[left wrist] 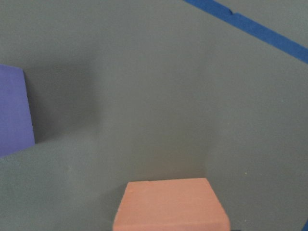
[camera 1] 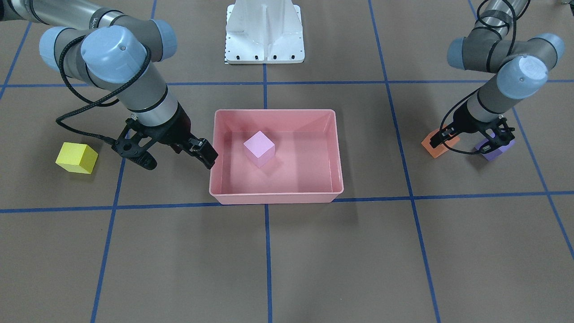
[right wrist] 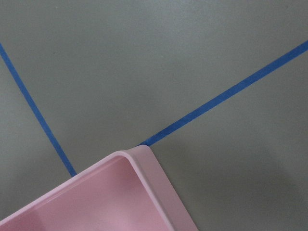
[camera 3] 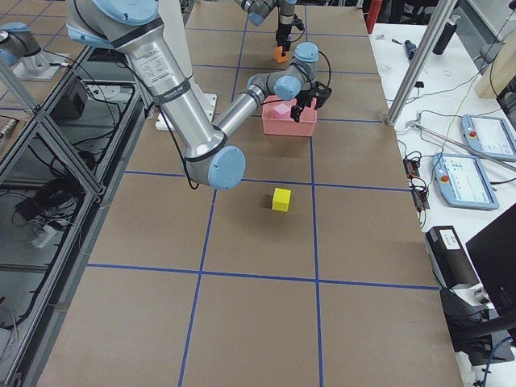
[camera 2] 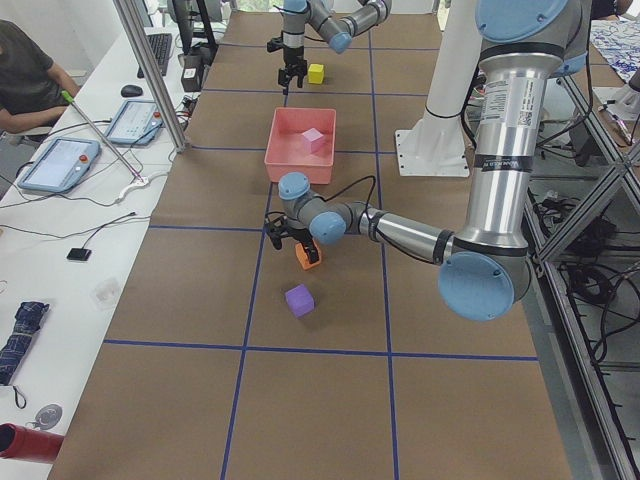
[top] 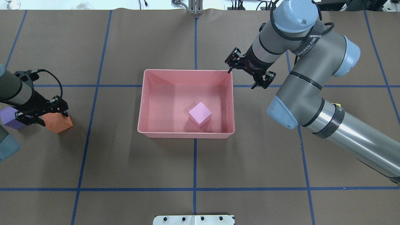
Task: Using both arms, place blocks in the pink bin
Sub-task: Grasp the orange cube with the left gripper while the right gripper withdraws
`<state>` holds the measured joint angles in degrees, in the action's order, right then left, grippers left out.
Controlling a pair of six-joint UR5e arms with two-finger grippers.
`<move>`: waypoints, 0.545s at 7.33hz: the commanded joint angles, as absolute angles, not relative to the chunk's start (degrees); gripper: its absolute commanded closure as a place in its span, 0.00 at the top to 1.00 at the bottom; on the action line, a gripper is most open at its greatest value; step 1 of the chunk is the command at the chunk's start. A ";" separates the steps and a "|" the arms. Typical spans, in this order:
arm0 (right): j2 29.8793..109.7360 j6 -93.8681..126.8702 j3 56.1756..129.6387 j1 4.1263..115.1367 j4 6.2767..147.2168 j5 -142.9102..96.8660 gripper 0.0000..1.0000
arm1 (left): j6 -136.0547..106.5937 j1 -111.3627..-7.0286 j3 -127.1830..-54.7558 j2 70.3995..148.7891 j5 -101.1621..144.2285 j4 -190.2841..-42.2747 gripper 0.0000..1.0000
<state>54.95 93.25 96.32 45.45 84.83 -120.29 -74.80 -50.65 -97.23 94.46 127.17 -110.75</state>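
The pink bin [top: 187, 71] sits mid-table with the light pink block [top: 200, 114] inside it, also seen from the front [camera 1: 258, 148]. My right gripper [top: 247, 76] is open and empty, just outside the bin's corner [right wrist: 144, 166]; in the front view it [camera 1: 177, 159] is beside the bin's wall [camera 1: 273, 112]. The yellow block [camera 1: 77, 158] lies on the table beyond it. My left gripper [top: 42, 116] is open, low over the orange block [top: 59, 123] with the purple block [top: 9, 117] beside it. The left wrist view shows the orange block [left wrist: 171, 204] close below and the purple one [left wrist: 14, 115].
The white pedestal [camera 1: 264, 31] stands behind the bin. Blue tape lines [camera 1: 267, 251] cross the brown table. In the exterior left view a person [camera 2: 25, 75] and tablets [camera 2: 60, 160] are at a side bench.
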 commanded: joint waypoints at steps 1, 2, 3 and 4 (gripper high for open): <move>61.04 90.29 100.86 47.54 84.82 -120.50 0.99 | -76.36 -50.89 -103.67 95.79 130.84 -107.17 0.00; 66.13 84.52 104.38 49.55 84.73 -120.93 0.99 | -77.86 -51.24 -108.15 99.63 131.91 -100.44 0.00; 69.75 82.98 105.81 50.44 84.64 -120.94 0.99 | -82.66 -51.24 -108.80 108.19 131.92 -93.93 0.00; 74.92 74.35 107.91 52.10 84.73 -120.94 0.99 | -85.40 -50.98 -108.90 116.11 131.75 -88.30 0.00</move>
<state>68.72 82.47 105.13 50.18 84.71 -120.88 -81.35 -51.11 -107.80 106.48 131.60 -95.91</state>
